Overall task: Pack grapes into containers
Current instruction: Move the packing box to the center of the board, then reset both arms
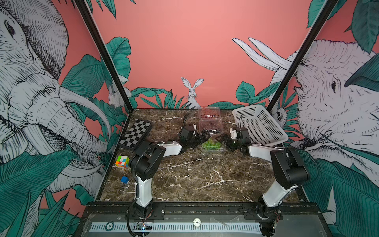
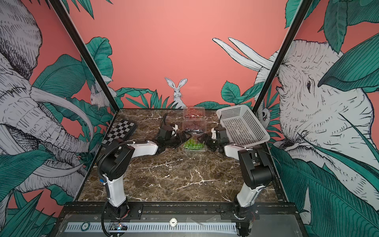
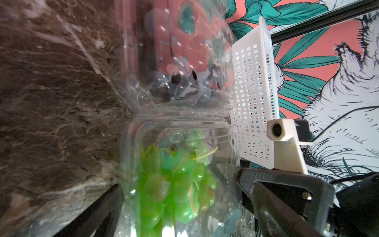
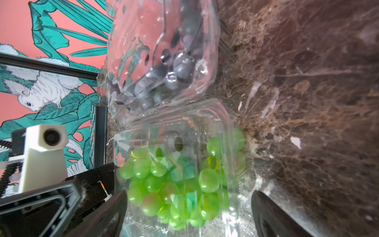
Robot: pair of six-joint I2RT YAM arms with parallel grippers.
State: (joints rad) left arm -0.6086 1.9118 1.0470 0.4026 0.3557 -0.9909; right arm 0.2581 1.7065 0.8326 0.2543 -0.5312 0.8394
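Between the left claw (image 1: 202, 136) and the right claw (image 1: 221, 140), both matt black and hard-plastic in look, sits a container (image 1: 214, 151) of thin clear plastic, shiny and streaked with glare. The green grapes (image 1: 211, 144) inside it are smooth, glossy and slightly translucent. Just beyond the claws, a second container (image 1: 210, 127) has the same glassy, crinkled clear plastic. Its dark grapes (image 4: 180, 65) look smooth with a duller, greyish sheen. Beside the right claw, the basket (image 1: 260, 125) is matt white perforated plastic. The surface (image 1: 194, 174) looks like polished brown stone with white veins.
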